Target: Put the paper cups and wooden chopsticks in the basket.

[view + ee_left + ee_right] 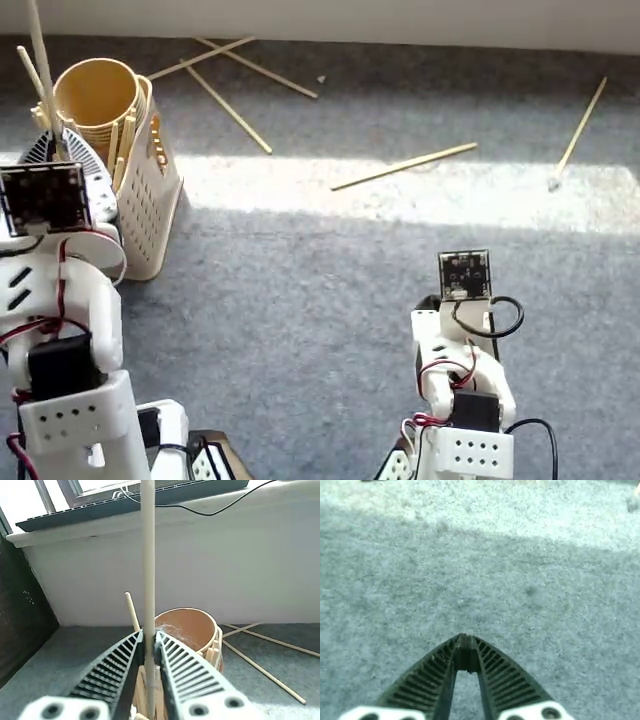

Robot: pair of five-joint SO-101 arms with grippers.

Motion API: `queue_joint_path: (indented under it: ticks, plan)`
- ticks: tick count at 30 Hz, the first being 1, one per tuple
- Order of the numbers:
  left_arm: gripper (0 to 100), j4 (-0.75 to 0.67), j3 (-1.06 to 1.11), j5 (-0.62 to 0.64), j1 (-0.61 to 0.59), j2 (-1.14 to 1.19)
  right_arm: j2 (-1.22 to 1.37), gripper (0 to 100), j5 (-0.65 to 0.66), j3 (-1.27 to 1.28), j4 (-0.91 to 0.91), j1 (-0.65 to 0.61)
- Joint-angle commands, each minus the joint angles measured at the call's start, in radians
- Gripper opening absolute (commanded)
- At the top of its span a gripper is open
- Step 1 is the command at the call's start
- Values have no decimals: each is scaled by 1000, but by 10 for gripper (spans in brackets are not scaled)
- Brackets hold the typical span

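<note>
My left gripper [148,636] is shut on a wooden chopstick [147,570] held upright, just above the white slatted basket [150,200] at the far left. In the high view that chopstick [42,60] rises beside a paper cup [95,95] standing in the basket; the cup [187,627] sits just beyond the fingertips. Another chopstick [132,611] leans in the basket. Loose chopsticks lie on the grey carpet: three at the back [230,110], one in the sunlit strip [405,166], one at far right [580,125]. My right gripper [466,652] is shut and empty, low over bare carpet near the front.
A white wall [200,565] and window sill run along the back of the carpet. A bright band of sunlight [400,195] crosses the carpet. A dark object [215,455] sits at the front edge between the arm bases.
</note>
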Motion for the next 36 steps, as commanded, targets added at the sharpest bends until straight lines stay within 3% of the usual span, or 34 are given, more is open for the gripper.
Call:
queue_joint_path:
  ticks: [1,14,21,28,31,36]
  plan:
    - [4,-103,2,52,-67,56,-12,9,-2,-8,-21,-10]
    - [9,-144,22,55,-96,189,-12,9,-2,-8,-21,-12]
    - [199,-144,67,55,-96,189,-12,9,-2,-8,-21,-12]
    - [193,-107,21,55,-96,188,-12,9,-2,-8,-21,-12]
    - [193,28,-88,60,-81,188,-12,9,-2,-8,-21,-12]
    - [193,496,-401,57,41,188,-12,9,-2,-22,-18,58]
